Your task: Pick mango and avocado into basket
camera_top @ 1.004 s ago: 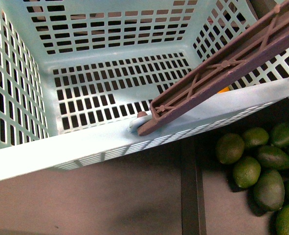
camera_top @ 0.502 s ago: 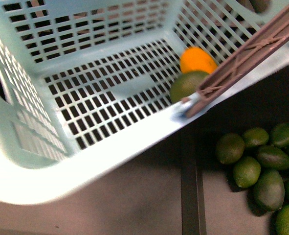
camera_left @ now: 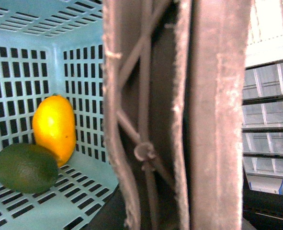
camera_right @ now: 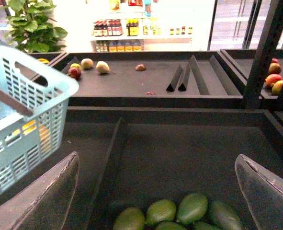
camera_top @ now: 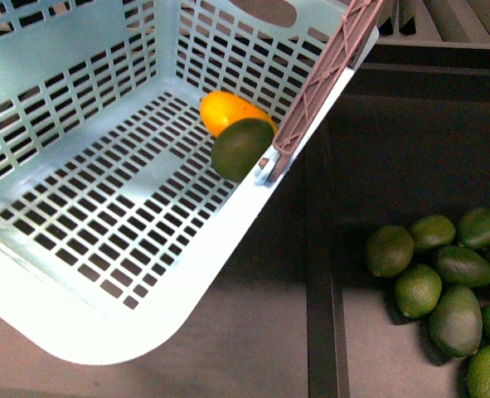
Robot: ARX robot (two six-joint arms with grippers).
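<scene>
Dark shop display bins: right gripper (camera_right: 155,191) spread, empty above loose avocados (camera_right: 177,213); left gripper holding the basket's handle; tilted basket (camera_top: 104,327) pools mango (camera_top: 225,110) against avocado (camera_top: 240,148).

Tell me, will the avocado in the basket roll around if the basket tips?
Probably. The avocado looks rounded and smooth, lying loose on the basket floor. The mango touching it and the nearby wall may stop it rolling far.

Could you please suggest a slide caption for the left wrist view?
Mango and avocado lying together inside the teal basket, behind its brown handle.
</scene>
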